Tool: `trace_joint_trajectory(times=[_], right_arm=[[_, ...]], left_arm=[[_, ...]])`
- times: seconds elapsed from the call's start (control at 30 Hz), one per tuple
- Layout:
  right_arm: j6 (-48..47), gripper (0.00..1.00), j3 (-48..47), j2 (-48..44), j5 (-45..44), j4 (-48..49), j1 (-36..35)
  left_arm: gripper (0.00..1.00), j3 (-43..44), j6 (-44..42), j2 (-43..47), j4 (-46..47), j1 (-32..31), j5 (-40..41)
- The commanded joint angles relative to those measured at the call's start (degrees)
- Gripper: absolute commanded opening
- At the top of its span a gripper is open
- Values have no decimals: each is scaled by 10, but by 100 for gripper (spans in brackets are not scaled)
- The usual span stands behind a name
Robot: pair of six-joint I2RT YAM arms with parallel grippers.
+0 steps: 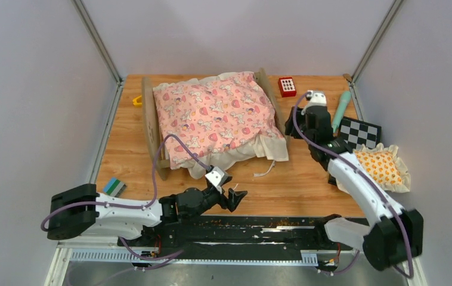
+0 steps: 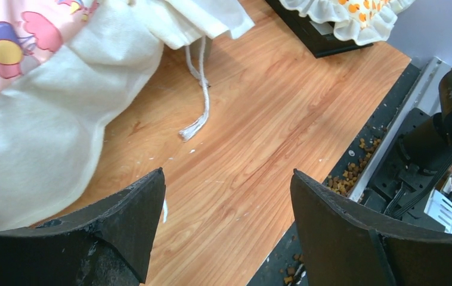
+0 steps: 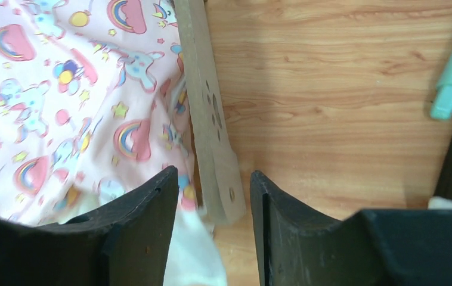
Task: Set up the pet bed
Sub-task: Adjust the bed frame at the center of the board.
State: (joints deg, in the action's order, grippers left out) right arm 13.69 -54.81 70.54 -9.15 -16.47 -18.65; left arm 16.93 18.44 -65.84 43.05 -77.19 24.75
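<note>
Left arm [image 1: 122, 215] low, jaws wide, right arm [image 1: 358, 179] outstretched, jaws parted

One pet bed [image 1: 148, 119], one quilt [image 1: 214, 113]; one pillow [image 1: 381, 167] and one teal pen [image 1: 341, 108] right of the right gripper [image 1: 290, 128]. One red toy [image 1: 287, 86]; one yellow piece [image 1: 137, 100], perhaps a clip.

No words or numbers are legible. The pet bed [image 3: 214, 155] bears a paw-print cutout on its right end board. The red block [image 1: 287, 86] at the far right has white keys too small to read.
</note>
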Motion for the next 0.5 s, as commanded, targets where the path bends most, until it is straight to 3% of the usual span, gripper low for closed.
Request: trace_joint_trajectory(times=[0.0, 0.13, 0.27, 0.47], right_arm=[[93, 49, 79, -133, -18, -7, 2], [168, 49, 180, -232, 25, -39, -8], [223, 49, 249, -306, 13, -42, -69], [278, 51, 315, -276, -48, 32, -174]], left_arm=[[84, 26, -12, 67, -132, -3, 33], [86, 30, 4, 116, -209, -3, 58], [86, 15, 12, 155, -233, -3, 69], [86, 2, 25, 177, -245, -3, 78]])
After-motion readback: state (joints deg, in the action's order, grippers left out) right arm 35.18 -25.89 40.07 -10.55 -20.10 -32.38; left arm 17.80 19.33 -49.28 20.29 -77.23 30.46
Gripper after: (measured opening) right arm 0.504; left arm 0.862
